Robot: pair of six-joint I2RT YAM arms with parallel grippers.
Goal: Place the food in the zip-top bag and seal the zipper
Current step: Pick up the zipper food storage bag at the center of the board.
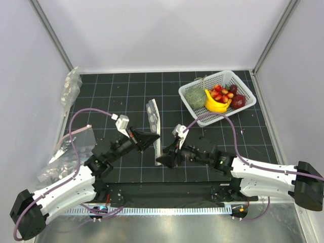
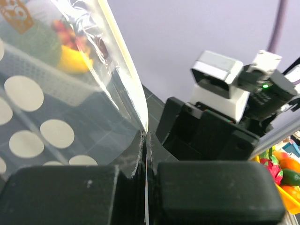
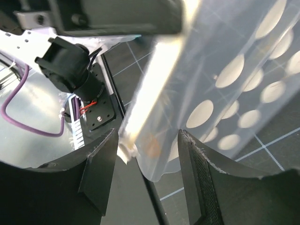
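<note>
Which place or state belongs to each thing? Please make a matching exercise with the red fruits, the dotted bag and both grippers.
Things:
1 red fruits
2 dotted bag
3 left gripper
4 right gripper

Places or states:
A open, its fingers on either side of the bag's edge
B in the white basket
C shut on the bag
D upright between both grippers

Pairs: 1-B, 2-D, 3-C, 4-A

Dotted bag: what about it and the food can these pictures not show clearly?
- Zipper: sealed or open cannot be told; the top view shows the bag edge-on, and both wrist views blur it.
- Bag's near edge: left wrist view, hidden inside the shut left gripper.
- Food: top view, too small to count in the basket.
</note>
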